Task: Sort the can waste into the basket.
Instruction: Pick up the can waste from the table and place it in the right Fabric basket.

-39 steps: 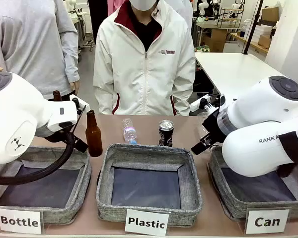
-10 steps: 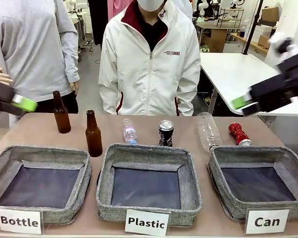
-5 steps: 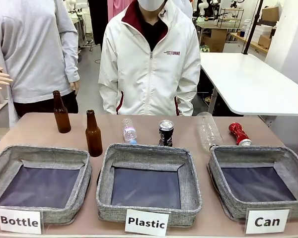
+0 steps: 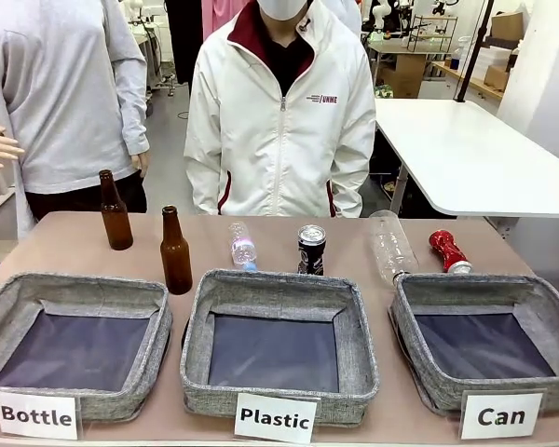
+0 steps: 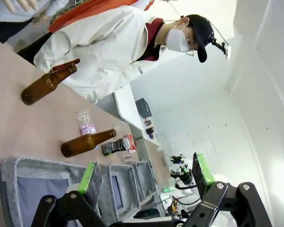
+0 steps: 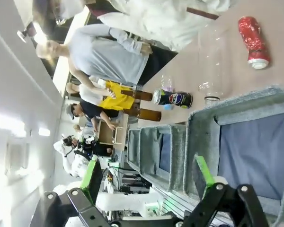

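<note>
A shiny red can [image 4: 447, 251] lies on its side just behind the grey basket [image 4: 406, 321] labelled "Can" at the right. A black can [image 4: 311, 249] stands upright behind the middle basket. In the right wrist view my right gripper [image 6: 146, 172] is open and empty, high above the table. That view looks down on the Can basket [image 6: 202, 137], the red can [image 6: 252, 39] and the black can [image 6: 173, 98]. My left gripper [image 5: 145, 173] is also open and empty, well above the table's left side. Far off in its view lie the black can [image 5: 112, 147] and the red can [image 5: 129, 142].
Two brown glass bottles [image 4: 115, 209] [image 4: 175, 251] stand at the back left. Clear plastic bottles [image 4: 243, 247] [image 4: 389, 244] are near the cans. Baskets labelled "Plastic" [image 4: 279, 279] and "Bottle" [image 4: 74, 285] sit along the front. A person in a white jacket [image 4: 279, 121] stands across the table.
Both arms have lifted up and out of the front view; a second ago their grippers still showed at its left and right edges. Nothing on the table has moved.
</note>
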Robot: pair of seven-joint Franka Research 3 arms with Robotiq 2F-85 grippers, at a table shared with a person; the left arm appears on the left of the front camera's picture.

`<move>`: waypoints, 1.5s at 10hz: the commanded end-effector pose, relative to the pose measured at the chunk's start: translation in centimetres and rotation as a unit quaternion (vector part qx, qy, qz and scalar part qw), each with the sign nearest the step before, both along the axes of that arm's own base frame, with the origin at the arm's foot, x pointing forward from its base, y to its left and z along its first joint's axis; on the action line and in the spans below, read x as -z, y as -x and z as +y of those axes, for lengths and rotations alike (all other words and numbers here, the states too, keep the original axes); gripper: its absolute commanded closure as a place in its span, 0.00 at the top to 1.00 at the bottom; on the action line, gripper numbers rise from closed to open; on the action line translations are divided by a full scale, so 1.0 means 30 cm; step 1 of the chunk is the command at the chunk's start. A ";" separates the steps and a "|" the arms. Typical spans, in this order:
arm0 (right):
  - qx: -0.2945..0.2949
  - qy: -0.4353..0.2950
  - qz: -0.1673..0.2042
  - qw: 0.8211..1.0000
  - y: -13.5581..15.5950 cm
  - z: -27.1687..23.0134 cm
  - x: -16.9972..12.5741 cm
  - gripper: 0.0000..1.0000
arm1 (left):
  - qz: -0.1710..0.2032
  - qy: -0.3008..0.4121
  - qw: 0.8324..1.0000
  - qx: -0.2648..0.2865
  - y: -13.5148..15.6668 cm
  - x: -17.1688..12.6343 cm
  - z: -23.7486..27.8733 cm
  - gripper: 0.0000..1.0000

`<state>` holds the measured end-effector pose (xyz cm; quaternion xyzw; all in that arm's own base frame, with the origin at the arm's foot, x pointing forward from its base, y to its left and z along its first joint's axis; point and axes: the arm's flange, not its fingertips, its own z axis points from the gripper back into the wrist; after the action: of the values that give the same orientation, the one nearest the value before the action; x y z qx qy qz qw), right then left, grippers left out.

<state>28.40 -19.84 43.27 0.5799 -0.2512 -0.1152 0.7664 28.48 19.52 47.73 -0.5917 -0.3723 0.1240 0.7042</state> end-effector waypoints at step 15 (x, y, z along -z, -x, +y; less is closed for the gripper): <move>-0.061 0.538 0.299 0.786 -0.672 0.580 -0.292 1.00 | -0.011 -0.010 1.000 0.009 0.021 -0.012 0.009 1.00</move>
<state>45.93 -2.55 50.75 0.0547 -0.0265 -0.0901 0.9941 27.80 19.74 47.97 -0.5874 -0.3630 0.1167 0.7139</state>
